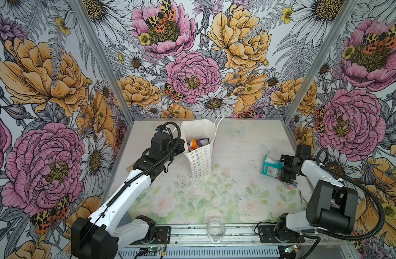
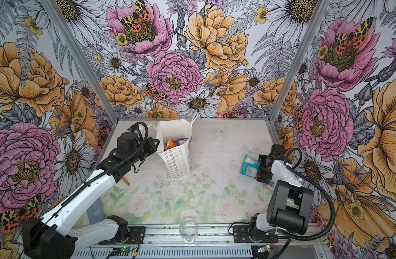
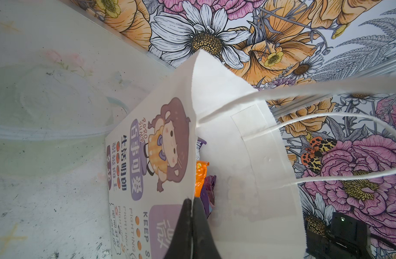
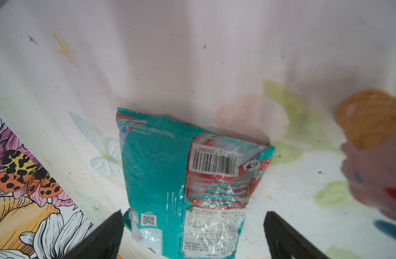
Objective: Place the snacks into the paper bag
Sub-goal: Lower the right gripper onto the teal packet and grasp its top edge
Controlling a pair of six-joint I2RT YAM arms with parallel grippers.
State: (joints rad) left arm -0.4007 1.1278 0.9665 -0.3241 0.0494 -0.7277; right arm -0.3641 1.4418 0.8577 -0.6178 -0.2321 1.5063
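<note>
A white paper bag (image 1: 200, 154) (image 2: 176, 157) (image 3: 237, 139), printed with rows of small coloured flower rings, is seen standing upright with its mouth open near the far edge of the table (image 1: 237, 139) (image 2: 219, 143), left of the middle. Its rim is pinched by the left gripper (image 3: 192, 208): in the left wrist view the two dark fingers (image 3: 183, 224) are pressed together with the paper edge caught between them. Inside the bag, an orange packet (image 1: 192, 143) (image 2: 170, 143) (image 3: 201, 170) and a purple packet (image 1: 202, 141) (image 2: 181, 141) (image 3: 209, 190) are partly shown; any other contents are hidden by the bag's walls. A teal packet (image 1: 272, 167) (image 2: 249, 167) (image 4: 185, 179) is laid flat on the table near its right edge, about midway along that edge, with its barcode side up. The right gripper (image 1: 285, 168) (image 2: 263, 168) (image 4: 193, 213) is held low at the end of this packet that faces the right edge, its jaws spread wide to either side of it; nothing is gripped, and one finger is seen just beside the packet's edge while the other is well apart from it. A small coloured object (image 1: 293, 185) (image 4: 371, 145), too blurred to be named, is found just beside the right gripper. A clear glass (image 1: 216, 229) (image 2: 188, 229) is placed at the middle of the near edge, and a small wooden piece (image 1: 130, 168) (image 2: 126, 180) is partly hidden under the left arm near the left edge.
</note>
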